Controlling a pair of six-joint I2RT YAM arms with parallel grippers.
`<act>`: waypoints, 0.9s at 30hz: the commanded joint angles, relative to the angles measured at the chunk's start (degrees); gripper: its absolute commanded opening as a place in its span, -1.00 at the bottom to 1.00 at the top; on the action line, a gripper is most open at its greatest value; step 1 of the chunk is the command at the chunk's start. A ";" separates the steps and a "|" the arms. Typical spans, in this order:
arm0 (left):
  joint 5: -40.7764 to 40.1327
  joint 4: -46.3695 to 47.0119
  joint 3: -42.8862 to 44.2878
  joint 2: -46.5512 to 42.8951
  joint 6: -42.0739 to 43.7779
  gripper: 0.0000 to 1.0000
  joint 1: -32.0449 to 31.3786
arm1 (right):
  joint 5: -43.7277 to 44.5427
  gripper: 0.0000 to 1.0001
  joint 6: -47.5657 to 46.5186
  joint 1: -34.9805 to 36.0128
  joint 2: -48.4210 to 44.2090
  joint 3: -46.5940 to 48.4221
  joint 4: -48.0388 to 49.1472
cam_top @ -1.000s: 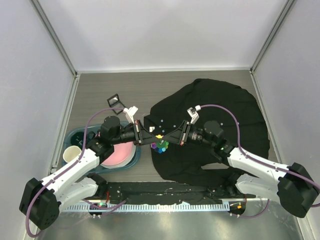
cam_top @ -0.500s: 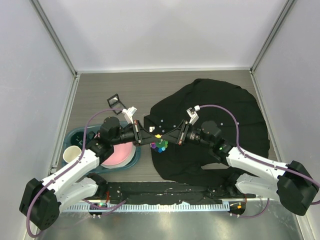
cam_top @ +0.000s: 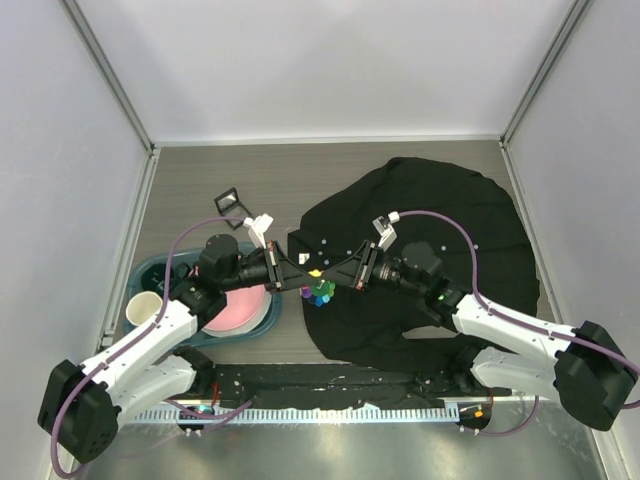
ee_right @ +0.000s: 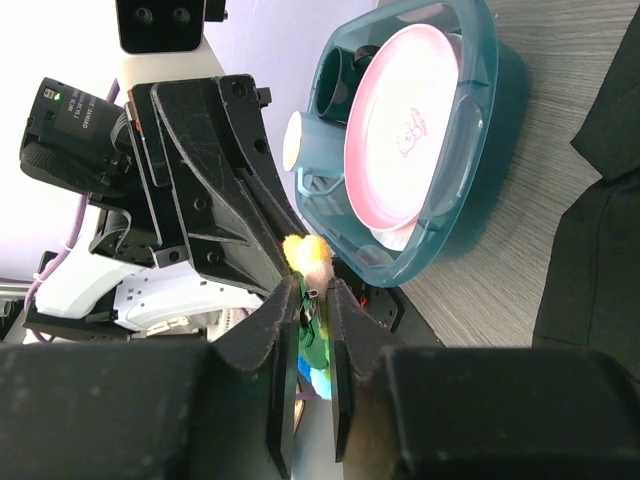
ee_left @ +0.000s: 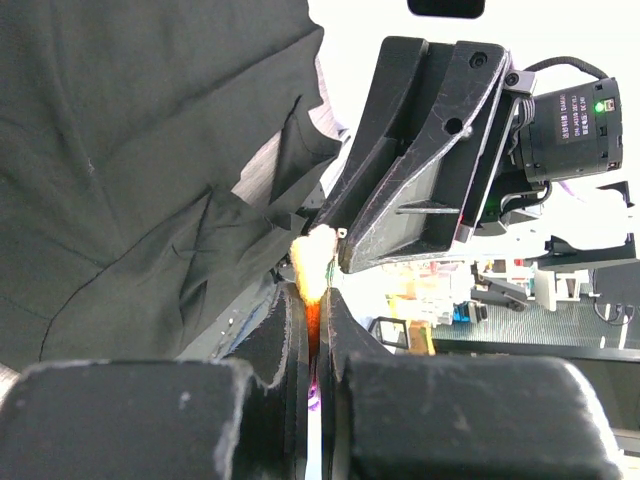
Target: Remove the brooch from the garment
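The brooch (cam_top: 320,290), a small flower with yellow, green, blue and purple petals, hangs between my two grippers over the left edge of the black garment (cam_top: 430,210). My left gripper (cam_top: 306,283) comes from the left and is shut on the brooch's edge (ee_left: 312,262). From the right, my right gripper (cam_top: 336,282) is closed on the green and yellow petals (ee_right: 318,268). In the left wrist view a fold of the garment (ee_left: 120,150) lies close beside the brooch. Whether the pin still passes through the cloth is hidden.
A teal basin (cam_top: 150,272) holding a pink plate (cam_top: 240,308) and a white cup (cam_top: 143,308) stands beneath the left arm. A small black frame (cam_top: 228,202) lies on the grey table behind it. Walls close in the left, right and back.
Both grippers and the brooch between them have shifted very slightly to the left. The holds look unchanged.
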 commanded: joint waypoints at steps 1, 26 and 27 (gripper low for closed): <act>1.59 -0.36 2.06 -0.59 1.73 -1.00 -1.00 | -1.06 -0.58 1.91 1.50 0.07 1.63 7.53; -2.36 -5.71 3.90 -2.61 2.95 -1.00 -0.38 | -2.91 0.46 -4.32 0.98 -6.34 0.75 -4.49; -2.45 -6.51 4.51 -2.61 3.83 -1.00 0.14 | -2.82 0.50 -5.89 0.80 -6.87 0.66 -5.82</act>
